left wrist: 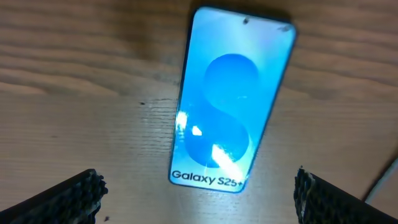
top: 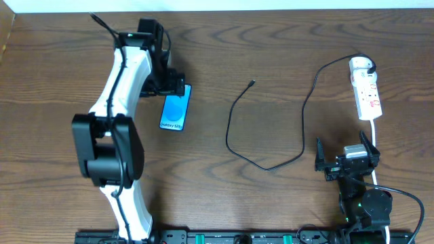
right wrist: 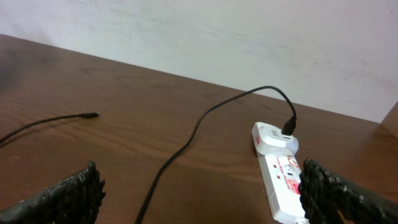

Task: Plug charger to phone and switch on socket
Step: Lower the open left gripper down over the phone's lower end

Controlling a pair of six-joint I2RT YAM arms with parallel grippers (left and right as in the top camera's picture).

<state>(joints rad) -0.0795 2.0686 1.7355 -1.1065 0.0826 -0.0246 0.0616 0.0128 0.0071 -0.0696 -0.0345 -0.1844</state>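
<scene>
The phone [top: 175, 108] lies flat on the wooden table, its cyan screen up; in the left wrist view [left wrist: 230, 99] its text end points toward the camera. My left gripper [top: 168, 81] is open just above and behind the phone, its fingertips [left wrist: 199, 202] spread wide on either side of the phone's near end, not touching it. The charger's black cable [top: 271, 166] curves across mid-table, its connector tip [top: 252, 83] lying free; its white plug [top: 359, 64] sits in the socket [top: 366, 95] at the far right. My right gripper [top: 346, 159] is open and empty near the front edge, with the socket [right wrist: 283, 186] ahead.
The socket's white cord [top: 375, 146] runs down past my right arm toward the front edge. The dark rail of the arm bases [top: 237, 237] lines the front. The table's back edge meets a pale wall [right wrist: 249, 37].
</scene>
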